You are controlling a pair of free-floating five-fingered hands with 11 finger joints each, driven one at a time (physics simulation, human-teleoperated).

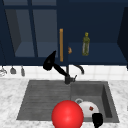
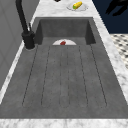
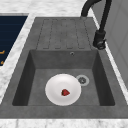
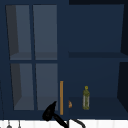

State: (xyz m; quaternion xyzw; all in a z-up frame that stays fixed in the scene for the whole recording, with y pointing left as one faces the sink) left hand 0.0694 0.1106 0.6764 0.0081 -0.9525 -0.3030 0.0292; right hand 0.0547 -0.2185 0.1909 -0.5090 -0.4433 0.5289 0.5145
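**Left hand at the cabinet handle**

The left hand (image 1: 49, 63) hangs just left of the orange cabinet handle (image 1: 61, 45), its fingers reaching up toward the handle's lower end; whether they touch or curl I cannot tell. The right hand (image 1: 97, 120) hovers well below the handle, at the sink's (image 1: 110, 100) front rim, fingers unclear. Right of the handle, a green bottle (image 1: 86, 44) stands on the open shelf. Below, a white plate (image 3: 63, 89) lies in the basin.

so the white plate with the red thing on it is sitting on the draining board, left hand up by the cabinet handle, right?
Not quite: the white plate lies in the sink basin, not on the draining board, as the right side view shows. The left hand is up by the cabinet handle.
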